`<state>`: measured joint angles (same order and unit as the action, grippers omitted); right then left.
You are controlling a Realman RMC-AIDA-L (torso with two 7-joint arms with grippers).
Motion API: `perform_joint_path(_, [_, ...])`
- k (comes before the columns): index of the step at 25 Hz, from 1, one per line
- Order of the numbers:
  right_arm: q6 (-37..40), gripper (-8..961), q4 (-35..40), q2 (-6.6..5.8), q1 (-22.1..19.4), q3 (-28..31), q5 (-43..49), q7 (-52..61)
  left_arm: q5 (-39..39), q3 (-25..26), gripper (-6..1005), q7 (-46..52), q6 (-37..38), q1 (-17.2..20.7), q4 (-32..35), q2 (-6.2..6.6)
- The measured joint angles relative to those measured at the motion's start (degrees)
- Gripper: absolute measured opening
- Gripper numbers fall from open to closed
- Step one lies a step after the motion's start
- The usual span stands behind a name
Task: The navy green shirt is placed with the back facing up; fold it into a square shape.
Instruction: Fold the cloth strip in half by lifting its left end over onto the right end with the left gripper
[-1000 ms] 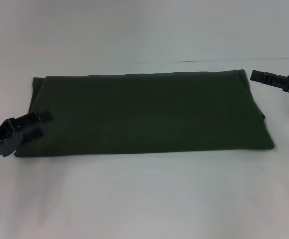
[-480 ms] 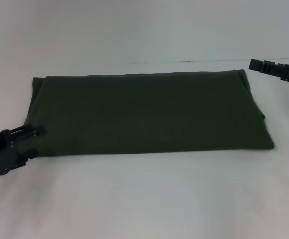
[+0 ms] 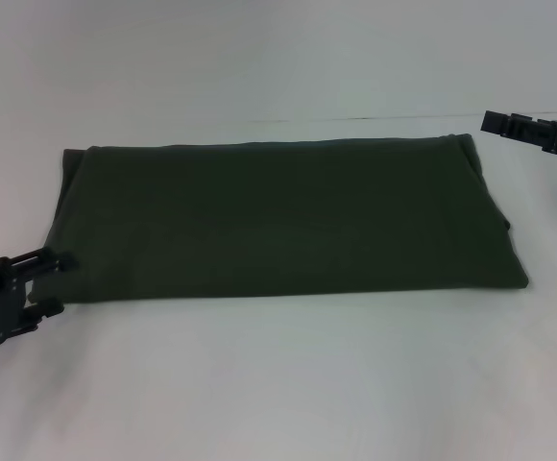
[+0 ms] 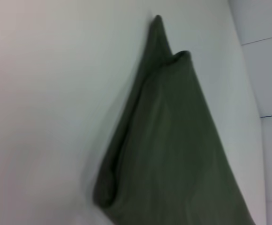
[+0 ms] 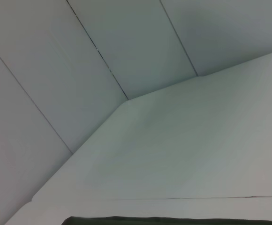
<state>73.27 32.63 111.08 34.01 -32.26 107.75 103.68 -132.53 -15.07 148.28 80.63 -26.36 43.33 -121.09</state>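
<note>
The dark green shirt [image 3: 278, 221] lies flat on the white table as a long folded rectangle, plain side up. My left gripper [image 3: 52, 284] is open just off the shirt's near left corner, with nothing between its fingers. The left wrist view shows the shirt's [image 4: 173, 154] folded left end and its rolled corner. My right gripper [image 3: 492, 122] hovers beyond the shirt's far right corner, apart from the cloth. Only a thin strip of the shirt's edge [image 5: 173, 220] shows in the right wrist view.
The white table [image 3: 278, 384] stretches wide in front of the shirt and to both sides. A white panelled wall [image 5: 126, 42] stands behind the table's far edge.
My left gripper has slid back toward me and to the left, off the shirt's near left corner. The right gripper has lifted slightly away from the far right corner. The shirt has not moved.
</note>
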Motion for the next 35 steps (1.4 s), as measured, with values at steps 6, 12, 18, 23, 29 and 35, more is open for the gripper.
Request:
perform_joint_path(6, [0.01, 705, 0.0, 0.0, -0.16, 0.0, 0.0, 0.03, -1.45, 0.52, 765, 0.16, -1.57, -0.18, -0.08, 0.1])
perform_joint_path(12, [0.03, 705, -0.02, 0.0, -0.26, 0.15, 0.0, 0.03, -2.54, 0.56, 765, 0.18, -2.33, -0.62, -0.28, 0.24])
perform_joint_path(18, [0.03, 705, -0.02, 0.0, -0.26, 0.09, 0.0, 0.03, -2.78, 0.32, 766, 0.2, -3.35, -0.62, -0.35, 0.25])
perform_joint_path(23, [0.03, 705, -0.02, 0.0, -0.21, 0.09, 0.0, 0.03, -3.6, 0.15, 766, 0.22, -4.08, -0.88, -0.61, 0.25])
perform_joint_path(29, [0.03, 705, -0.02, 0.0, -0.18, 0.35, 0.0, 0.03, -3.87, 0.26, 766, 0.24, -4.77, -1.58, -1.92, 0.58])
perform_joint_path(35, [0.03, 705, -0.02, 0.0, -0.37, 0.44, -0.05, 0.03, -3.96, 0.07, 765, 0.25, -5.74, -2.06, -2.72, 0.74])
